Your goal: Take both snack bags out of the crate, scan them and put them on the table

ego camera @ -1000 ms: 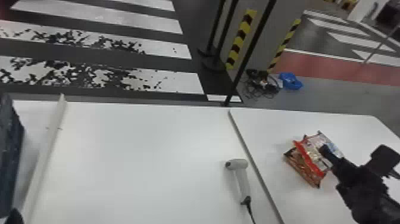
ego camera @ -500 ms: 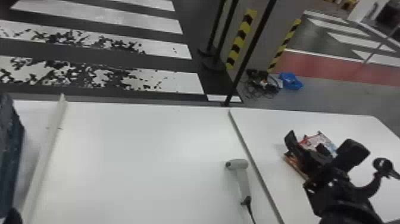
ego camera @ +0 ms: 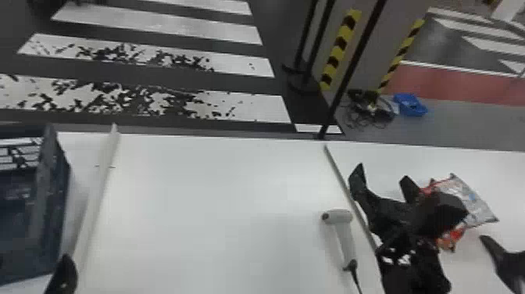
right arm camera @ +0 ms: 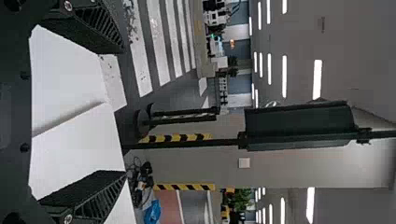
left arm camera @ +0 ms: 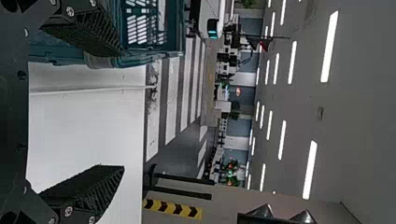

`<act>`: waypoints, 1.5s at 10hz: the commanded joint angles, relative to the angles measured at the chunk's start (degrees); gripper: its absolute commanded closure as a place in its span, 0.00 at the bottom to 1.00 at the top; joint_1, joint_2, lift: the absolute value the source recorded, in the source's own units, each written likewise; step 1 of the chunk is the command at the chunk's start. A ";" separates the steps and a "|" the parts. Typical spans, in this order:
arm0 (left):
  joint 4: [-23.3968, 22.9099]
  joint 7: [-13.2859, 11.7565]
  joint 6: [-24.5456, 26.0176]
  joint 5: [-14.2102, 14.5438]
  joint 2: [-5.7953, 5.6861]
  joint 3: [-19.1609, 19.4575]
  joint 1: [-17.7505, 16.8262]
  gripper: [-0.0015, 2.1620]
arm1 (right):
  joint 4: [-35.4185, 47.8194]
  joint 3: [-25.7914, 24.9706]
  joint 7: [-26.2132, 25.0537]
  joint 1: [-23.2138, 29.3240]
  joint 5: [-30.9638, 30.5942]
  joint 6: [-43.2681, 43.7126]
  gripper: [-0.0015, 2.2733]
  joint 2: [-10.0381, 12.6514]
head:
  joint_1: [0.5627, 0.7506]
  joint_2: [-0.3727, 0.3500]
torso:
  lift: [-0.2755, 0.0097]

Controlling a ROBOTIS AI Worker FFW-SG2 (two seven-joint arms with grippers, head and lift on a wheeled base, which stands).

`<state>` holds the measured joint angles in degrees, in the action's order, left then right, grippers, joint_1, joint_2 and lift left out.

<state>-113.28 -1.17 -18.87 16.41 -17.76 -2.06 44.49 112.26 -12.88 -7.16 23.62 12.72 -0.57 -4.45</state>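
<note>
Swinging leftward from the snack bags (ego camera: 473, 202), the right hand (ego camera: 383, 183), fingers spread and empty, should lift high enough that nothing drags them across the worktop (ego camera: 218, 219).

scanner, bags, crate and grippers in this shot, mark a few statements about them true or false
1. The scanner lies on the white table. True.
2. The snack bags are in the crate. False: the bags lie on the table, to the right of the scanner, partly behind the right arm.
3. The crate is on the robot's left. True.
4. The right gripper is clamped on a bag. False: the right gripper is open, with nothing between its fingers.
5. A narrow strip runs between the scanner and the bags. True.
</note>
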 commanded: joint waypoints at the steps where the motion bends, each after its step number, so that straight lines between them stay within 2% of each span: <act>1: -1.24 0.38 0.20 -1.12 0.00 -0.76 -0.11 0.07 | 0.06 4.80 -1.89 2.57 -2.79 7.64 0.04 0.85 | 0.70 0.22 | 0.64; 3: -2.39 0.74 0.20 -2.00 0.09 -1.90 -0.11 0.07 | 0.06 11.30 -6.38 7.84 -7.53 22.58 0.04 0.85 | 0.70 0.27 | 0.64; 4: -2.74 0.82 0.20 -2.09 0.09 -2.25 -0.11 0.07 | -0.12 14.38 -7.96 10.22 -10.17 27.15 0.04 0.85 | 0.70 0.30 | 0.64; 6: -2.65 1.79 0.20 -3.14 0.27 -3.04 -0.55 0.07 | -3.02 20.53 -11.12 12.15 -15.79 31.54 0.04 0.41 | 0.70 0.38 | 0.64; 8: -1.95 1.97 0.02 -3.32 0.70 -3.83 -1.07 0.07 | -8.64 26.07 -14.29 11.53 -19.40 34.00 0.04 0.32 | 0.70 0.48 | 0.64; 10: -1.24 3.64 -0.15 -4.64 0.79 -5.24 -1.86 0.07 | -12.86 28.88 -15.87 10.83 -21.07 34.53 0.04 0.67 | 0.70 0.58 | 0.64; 12: 0.07 4.25 -0.68 -4.81 0.79 -6.12 -3.01 0.07 | -13.83 29.23 -15.87 10.83 -21.51 30.14 0.04 1.02 | 0.70 0.62 | 0.64; 15: 1.04 4.95 -0.68 -4.81 0.79 -6.82 -3.62 0.07 | -13.21 28.70 -15.96 10.66 -21.95 23.46 0.03 1.11 | 0.70 0.62 | 0.64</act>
<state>-112.33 3.77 -19.55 11.60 -16.96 -8.84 40.92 99.01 15.95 -23.09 34.30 -9.22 23.40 -3.34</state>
